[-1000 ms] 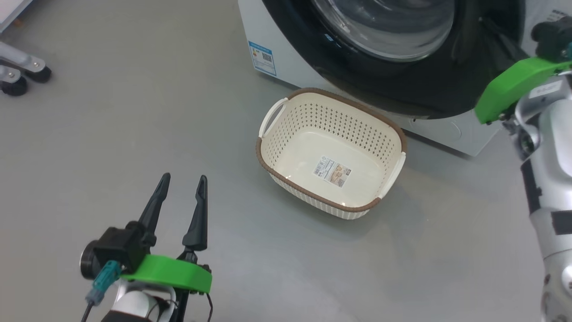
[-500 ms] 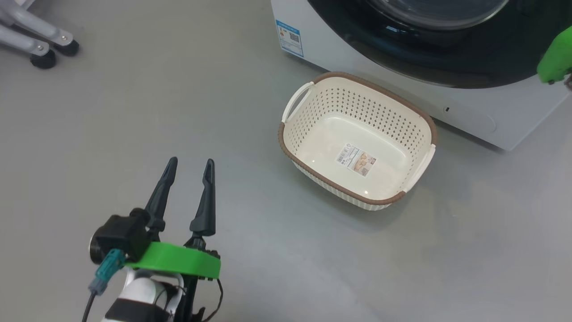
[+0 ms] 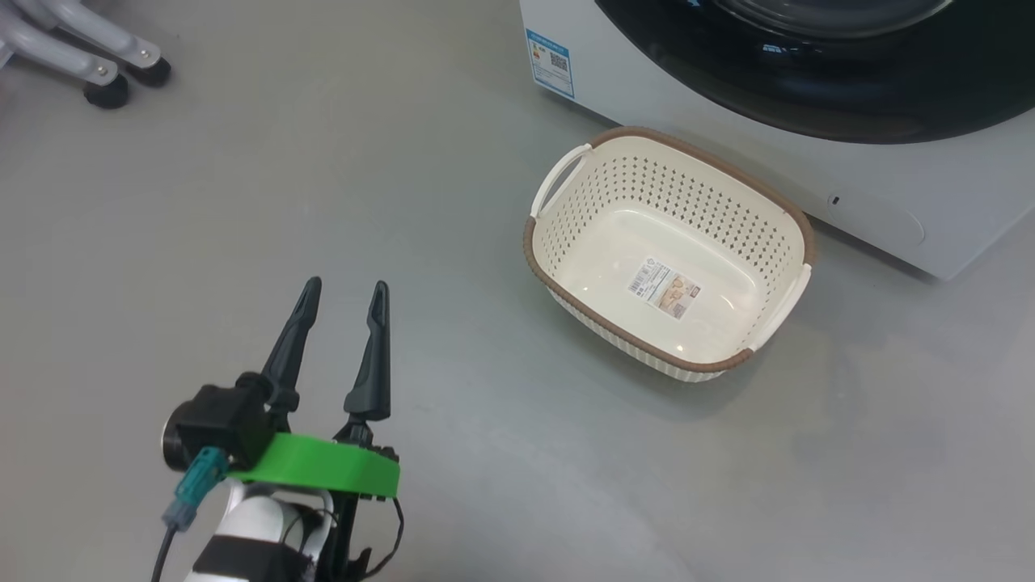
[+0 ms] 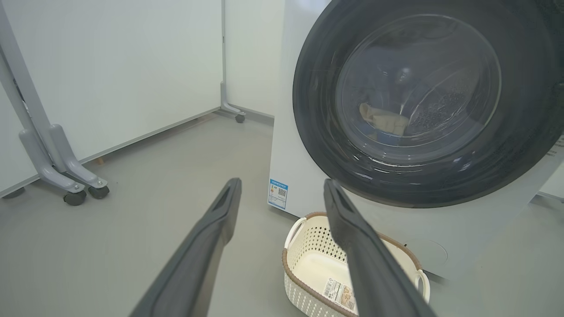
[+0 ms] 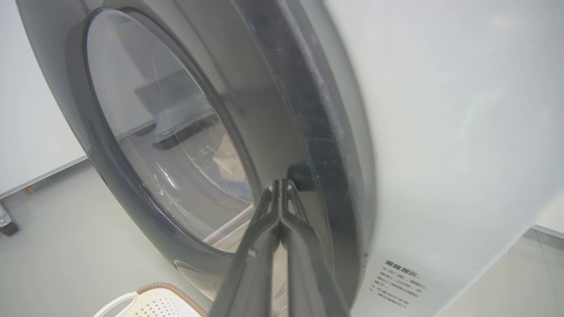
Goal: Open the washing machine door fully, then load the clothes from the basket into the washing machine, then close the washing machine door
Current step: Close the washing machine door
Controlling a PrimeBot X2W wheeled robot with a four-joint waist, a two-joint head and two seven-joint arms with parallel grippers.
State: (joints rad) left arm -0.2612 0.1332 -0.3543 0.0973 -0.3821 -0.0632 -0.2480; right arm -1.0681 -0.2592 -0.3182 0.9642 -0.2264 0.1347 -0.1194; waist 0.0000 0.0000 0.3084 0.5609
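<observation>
Closing is judged in hand: clothes [image 4: 382, 121] are seen behind the glass of the door [image 4: 315, 110], and the empty basket [image 3: 695, 210] is left just before the washing machine [image 3: 728, 137]. The right tool [image 5: 280, 182], fingers together, is set at the door's edge; the left tool [image 3: 345, 285] is held open at the near left. A firm latching push is called for.

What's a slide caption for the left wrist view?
Open left gripper faces the washing machine door, basket below.

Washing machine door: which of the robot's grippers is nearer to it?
Right. The right gripper, shut, has its tips at the black rim of the washing machine door; the left gripper, open, hovers over the floor left of the basket, well away.
</observation>
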